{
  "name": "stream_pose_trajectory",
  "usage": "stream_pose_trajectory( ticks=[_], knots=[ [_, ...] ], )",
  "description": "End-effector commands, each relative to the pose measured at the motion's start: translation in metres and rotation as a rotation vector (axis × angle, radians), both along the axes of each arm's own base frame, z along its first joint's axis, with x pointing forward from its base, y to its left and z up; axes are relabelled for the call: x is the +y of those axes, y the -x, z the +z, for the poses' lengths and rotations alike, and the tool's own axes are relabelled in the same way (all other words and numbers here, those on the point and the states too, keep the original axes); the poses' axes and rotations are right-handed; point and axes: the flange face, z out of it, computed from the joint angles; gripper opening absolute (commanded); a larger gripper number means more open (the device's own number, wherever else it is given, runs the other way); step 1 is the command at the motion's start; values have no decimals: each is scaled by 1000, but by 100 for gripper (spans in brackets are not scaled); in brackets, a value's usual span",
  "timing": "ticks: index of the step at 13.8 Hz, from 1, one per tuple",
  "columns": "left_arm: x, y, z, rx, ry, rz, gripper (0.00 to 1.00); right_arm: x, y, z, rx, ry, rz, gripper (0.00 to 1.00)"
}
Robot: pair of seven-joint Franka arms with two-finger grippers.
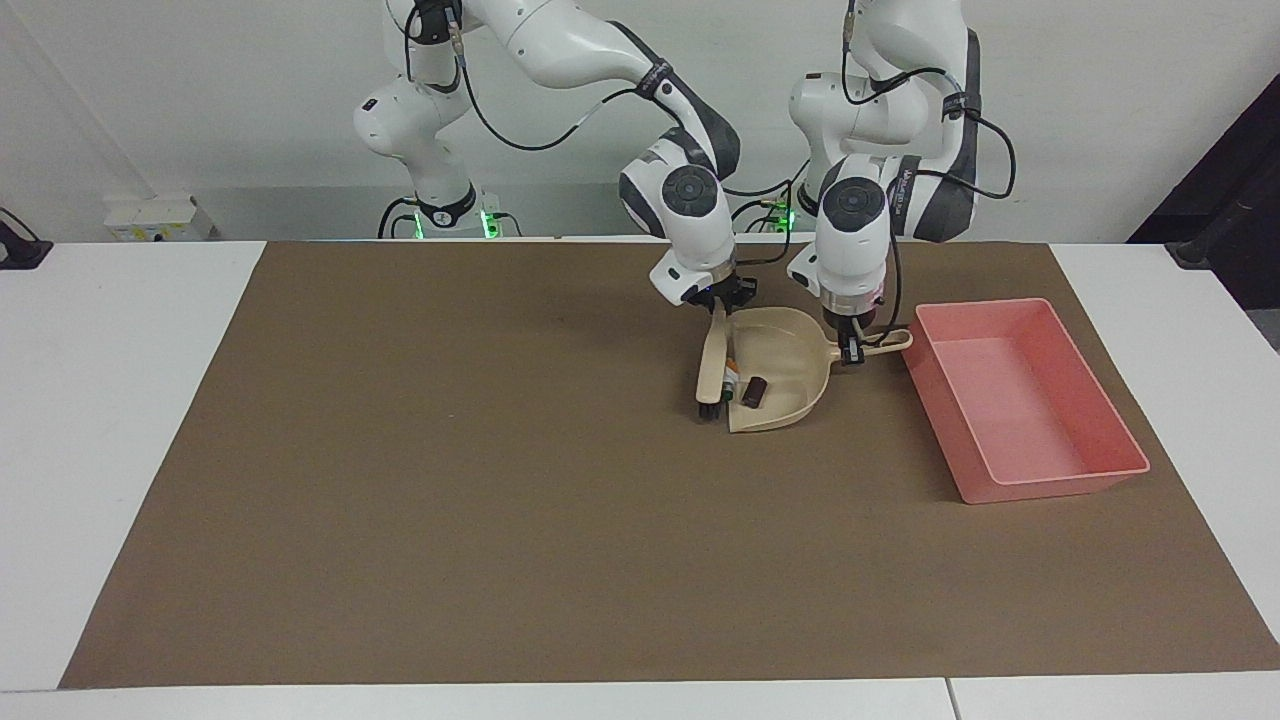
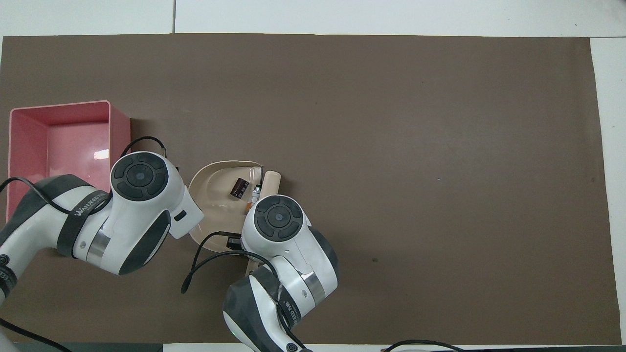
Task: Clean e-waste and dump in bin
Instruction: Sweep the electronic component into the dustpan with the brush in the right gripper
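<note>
Right gripper (image 1: 718, 306) has its fingers pinching the handle of a beige brush with dark bristles (image 1: 712, 365), bristle end down on the brown mat (image 1: 450, 480) right at the open lip of the beige plastic dustpan (image 1: 785, 350). Left gripper (image 1: 851, 350) has its fingers pinching the dustpan's thin handle, pan flat on the mat. The dark blackish cylindrical part (image 1: 754, 391) lies inside the pan, just past the lip. The white part with an orange top (image 1: 731, 380) sits right at the lip against the brush; cannot tell if it is fully in. The pink rectangular plastic tray (image 1: 1030, 480) sits on the mat beside the pan, toward the left arm's end of the bench, nothing visible in it.

Risks, as a judgement: if the pan lifts now, the white part may drop off the lip since it is barely in. If the lip tilts down on the way, the dark cylinder could roll out. The thin handle may twist in the pinch. The brush may flick the white part sideways past the pan.
</note>
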Motion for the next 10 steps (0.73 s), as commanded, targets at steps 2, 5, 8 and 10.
stream_pose_trajectory(
  ticks=[2, 5, 8, 10],
  knots=[
    [-3, 11, -3, 6, -13, -16, 0, 14, -1, -4, 5, -36, -53, 0],
    [-2, 12, -5, 11, -8, -16, 0, 18, -2, -1, 2, -50, -63, 0],
    [-3, 11, -8, -13, 17, -24, 0, 33, -4, 11, -2, -75, -89, 0],
    [-3, 13, -10, -4, 48, 1, 0, 36, 0, 12, 12, -65, -86, 0]
  ],
)
